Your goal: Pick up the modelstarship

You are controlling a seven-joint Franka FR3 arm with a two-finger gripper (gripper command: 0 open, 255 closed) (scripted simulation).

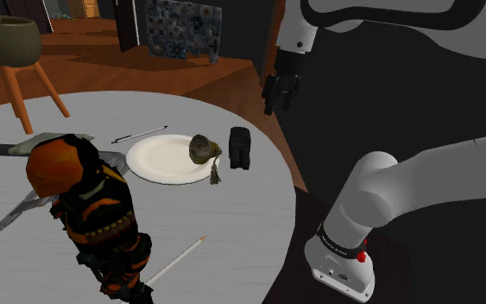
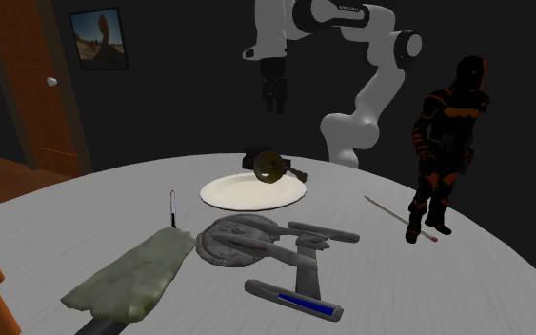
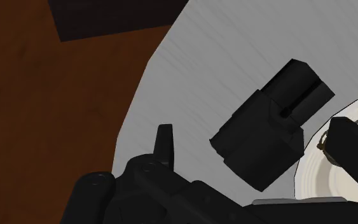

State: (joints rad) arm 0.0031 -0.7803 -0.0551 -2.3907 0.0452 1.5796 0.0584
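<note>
Grey model starship (image 2: 244, 238) lies on the table (image 2: 75, 214), tool (image 2: 274, 103) hovering beyond.

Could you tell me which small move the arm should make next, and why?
Probably carry the end effector over the plate toward the model starship: it hangs high near the black box at the table's edge, with the plate lying between it and the starship.

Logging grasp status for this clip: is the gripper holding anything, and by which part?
Nothing is held. The gripper hangs in the air; the model starship lies on the table, apart from it.
</note>
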